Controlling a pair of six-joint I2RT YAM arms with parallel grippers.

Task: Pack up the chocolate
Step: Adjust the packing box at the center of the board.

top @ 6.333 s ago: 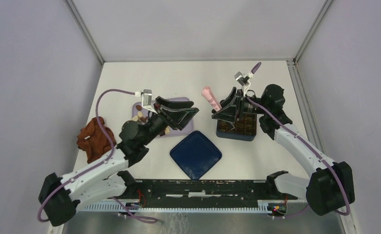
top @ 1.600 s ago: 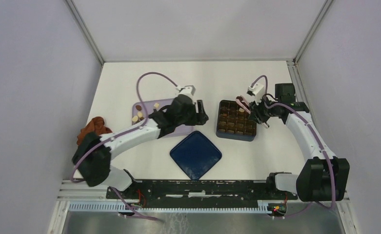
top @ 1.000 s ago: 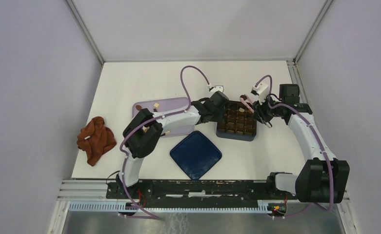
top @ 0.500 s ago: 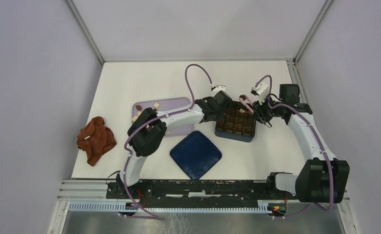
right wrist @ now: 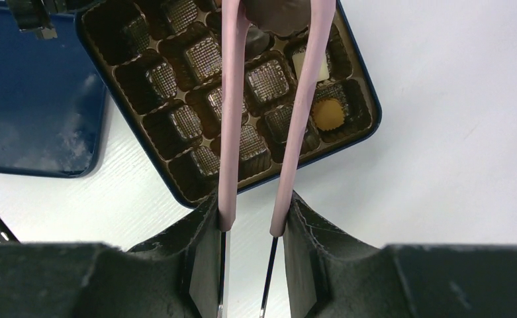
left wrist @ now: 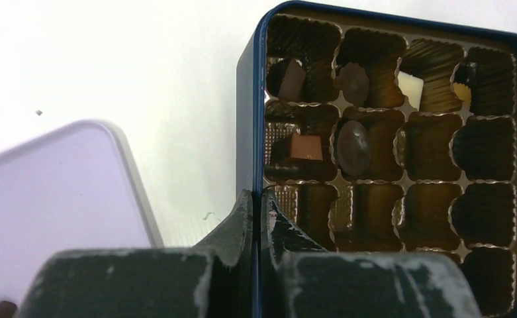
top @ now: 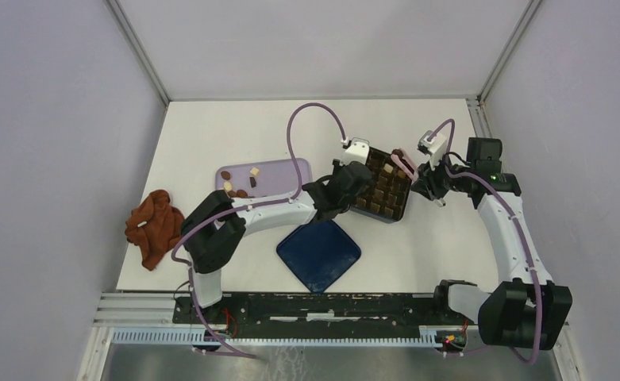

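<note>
R gripper is clamped on the handle end of the long pink plastic tongs. Blades are squeezed narrow, w/ one dark brown chocolate piece nipped b/w the tips. L gripper is closed tight on one wall of the dark blue square tin, one finger inside, one outside. Key relation: the tongs' long axis runs straight out from the R gripper across the tin's gold-brown cell insert. So the held piece hangs over the far part of the tin, and most empty cells lie b/w tips and gripper. R arm is the one to place; L only steadies, I'd say. Next move prob. needs a short drop into a free cell by the tips, then letting the blades spring apart. The piece is cropped at the frame edge, so can't tell its shape or axis. In the top view the tin sits skewed to the table edges. Other chocolate: a few pieces in the tin's cells, more loose pieces on the lilac rectangular tray, well apart to the L. The dark blue square lid lies near the tin.
</note>
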